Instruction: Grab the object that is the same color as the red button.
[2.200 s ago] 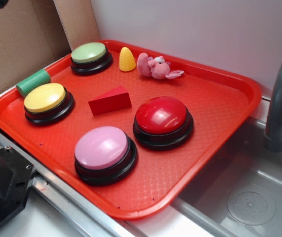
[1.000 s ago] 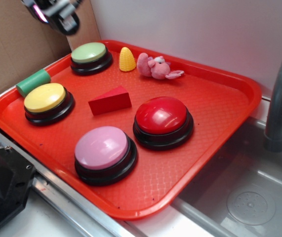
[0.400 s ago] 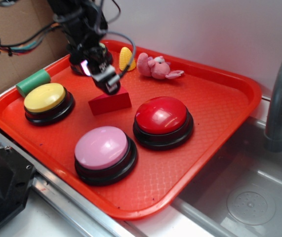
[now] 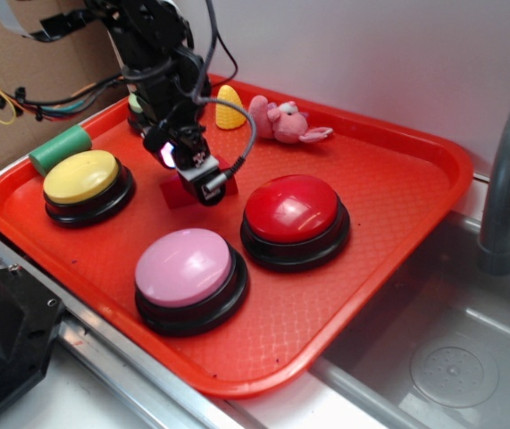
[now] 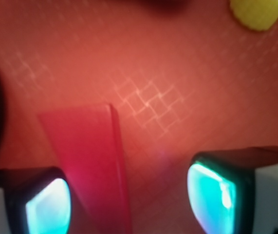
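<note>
The gripper [image 4: 203, 181] is positioned low over the red wedge block [image 4: 173, 193], which lies on the red tray [image 4: 388, 192] between the yellow button [image 4: 81, 175] at left and the red button [image 4: 292, 208] at right. In the wrist view the jaws are seen spread, with the red wedge block [image 5: 90, 161] beside the left pad and not clamped.
</note>
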